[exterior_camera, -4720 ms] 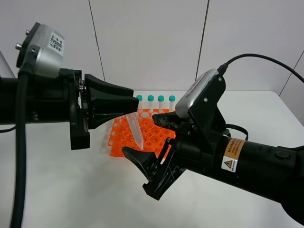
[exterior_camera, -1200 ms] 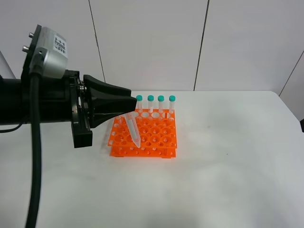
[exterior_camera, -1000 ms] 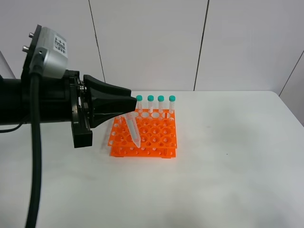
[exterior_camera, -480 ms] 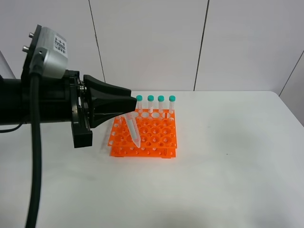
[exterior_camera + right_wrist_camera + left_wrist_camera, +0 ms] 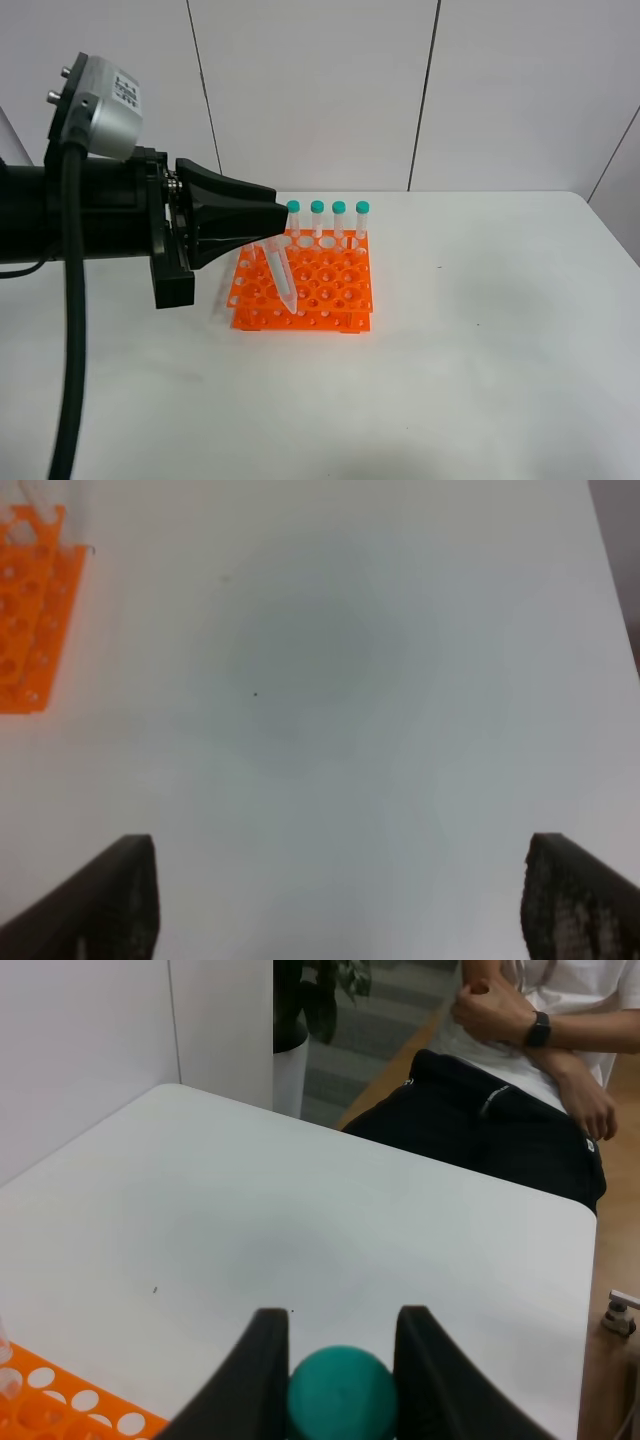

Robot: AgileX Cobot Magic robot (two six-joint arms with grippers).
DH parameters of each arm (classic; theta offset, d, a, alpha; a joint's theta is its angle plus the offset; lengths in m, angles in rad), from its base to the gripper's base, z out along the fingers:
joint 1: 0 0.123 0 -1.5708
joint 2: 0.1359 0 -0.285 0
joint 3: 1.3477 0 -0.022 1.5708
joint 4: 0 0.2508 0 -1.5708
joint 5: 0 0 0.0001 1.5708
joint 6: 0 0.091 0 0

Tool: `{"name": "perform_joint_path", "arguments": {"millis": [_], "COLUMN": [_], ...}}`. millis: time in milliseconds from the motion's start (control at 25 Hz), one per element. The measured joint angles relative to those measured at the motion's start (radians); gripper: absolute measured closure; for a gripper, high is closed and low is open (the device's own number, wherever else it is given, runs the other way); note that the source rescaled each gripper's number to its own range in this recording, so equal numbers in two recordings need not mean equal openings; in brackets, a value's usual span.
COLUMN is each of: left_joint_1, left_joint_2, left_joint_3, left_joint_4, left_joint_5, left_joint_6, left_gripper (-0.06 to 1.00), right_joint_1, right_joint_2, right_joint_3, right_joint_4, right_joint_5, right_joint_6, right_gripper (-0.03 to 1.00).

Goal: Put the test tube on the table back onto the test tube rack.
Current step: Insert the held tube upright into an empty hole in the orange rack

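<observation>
The tube (image 5: 283, 278) was gripped at its green cap (image 5: 341, 1392) by the left jaws, clamped tight on it. It was held off the bench (image 5: 480, 350), tilted, with its pointed tip down over the front-left holes of the orange rack (image 5: 330, 285). Whether the tip was seated in a hole could not be told. Four other capped tubes (image 5: 317, 208) were stood upright in the rack's back row. The right jaws were spread wide with nothing between them, held over bare bench apart from the rack. A seated person (image 5: 520, 1080) was seen beyond the bench edge.
</observation>
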Motion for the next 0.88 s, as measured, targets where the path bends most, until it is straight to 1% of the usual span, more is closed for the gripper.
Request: {"name": "perform_joint_path", "arguments": {"millis": [520, 880], "left_joint_1": [0.000, 0.000], "left_joint_2": [0.000, 0.000], "left_joint_3": [0.000, 0.000], "left_joint_4": [0.000, 0.000], "left_joint_5": [0.000, 0.000], "left_joint_6": [0.000, 0.000], "left_gripper": [0.94, 0.94], "right_joint_1": [0.000, 0.000], "right_joint_2": [-0.316, -0.340], "right_joint_3": [-0.001, 0.012], "right_joint_4": [0.000, 0.002], "right_joint_5": [-0.006, -0.008], "right_joint_6": [0.000, 0.000], "right_gripper": [0.09, 0.09]}}
